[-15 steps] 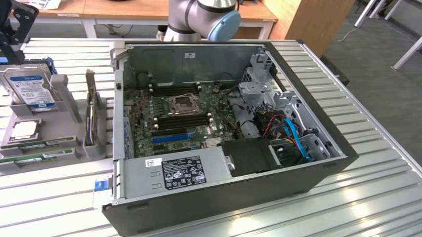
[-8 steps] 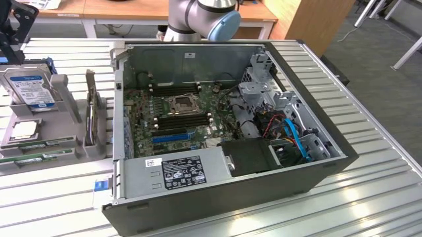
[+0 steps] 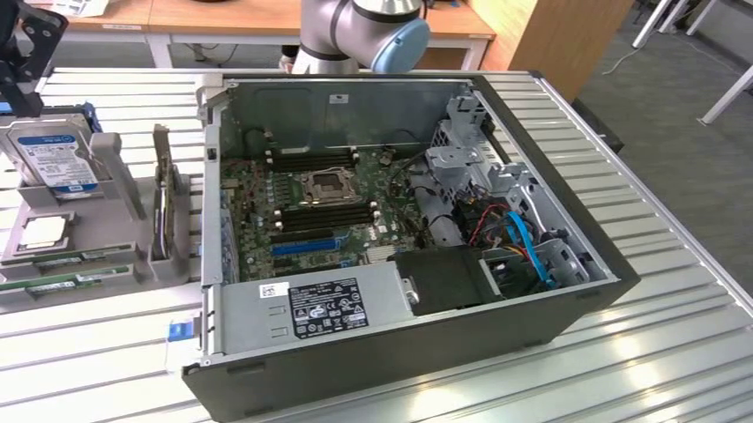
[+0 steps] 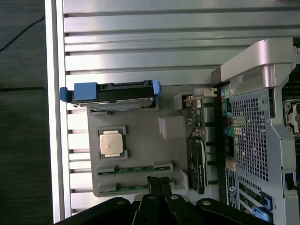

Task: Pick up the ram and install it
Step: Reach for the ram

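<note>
Slatted table [image 4: 140, 47]: two ram sticks [image 4: 135, 168], one closed tool [image 4: 159, 182]

Counts: 1 open computer case [image 3: 471, 357], 1 motherboard [image 3: 379, 176], 1 CPU socket [image 3: 324, 185], 1 power supply [image 3: 317, 304]. 1 gray holder [image 4: 140, 136] carrying 2 ram sticks [image 4: 136, 168], second at [image 4: 129, 189], 1 hard drive [image 4: 115, 91], 1 loose CPU chip [image 4: 112, 143], 1 dark expansion card [image 4: 197, 164]. 1 counter [image 3: 659, 352]. 1 robot arm [image 3: 353, 35].
</note>
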Controlling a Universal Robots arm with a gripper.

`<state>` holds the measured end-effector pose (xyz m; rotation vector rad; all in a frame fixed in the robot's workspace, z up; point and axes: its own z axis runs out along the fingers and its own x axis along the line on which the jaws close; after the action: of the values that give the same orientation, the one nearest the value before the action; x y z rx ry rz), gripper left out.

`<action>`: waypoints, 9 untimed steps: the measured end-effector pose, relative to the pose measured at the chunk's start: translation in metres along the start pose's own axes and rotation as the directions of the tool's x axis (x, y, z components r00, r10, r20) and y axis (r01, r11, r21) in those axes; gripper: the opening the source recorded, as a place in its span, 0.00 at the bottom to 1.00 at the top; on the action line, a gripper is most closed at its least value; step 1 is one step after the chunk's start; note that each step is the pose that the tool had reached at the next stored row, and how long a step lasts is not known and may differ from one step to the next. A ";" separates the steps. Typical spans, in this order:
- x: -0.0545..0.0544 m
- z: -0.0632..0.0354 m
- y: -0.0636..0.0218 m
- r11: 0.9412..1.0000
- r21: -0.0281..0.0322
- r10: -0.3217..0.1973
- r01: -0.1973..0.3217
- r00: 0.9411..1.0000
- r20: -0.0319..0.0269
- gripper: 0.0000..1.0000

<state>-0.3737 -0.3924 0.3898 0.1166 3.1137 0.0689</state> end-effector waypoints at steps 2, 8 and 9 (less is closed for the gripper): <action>0.000 -0.0001 -0.0021 1.000 0.000 0.000 0.000 1.000 0.000 0.10; -0.001 -0.0004 -0.0086 1.000 0.000 0.000 0.000 1.000 0.000 0.10; -0.001 -0.0004 -0.0095 1.000 0.000 0.000 0.000 1.000 0.000 0.10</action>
<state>-0.3737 -0.4019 0.3898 0.1165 3.1137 0.0688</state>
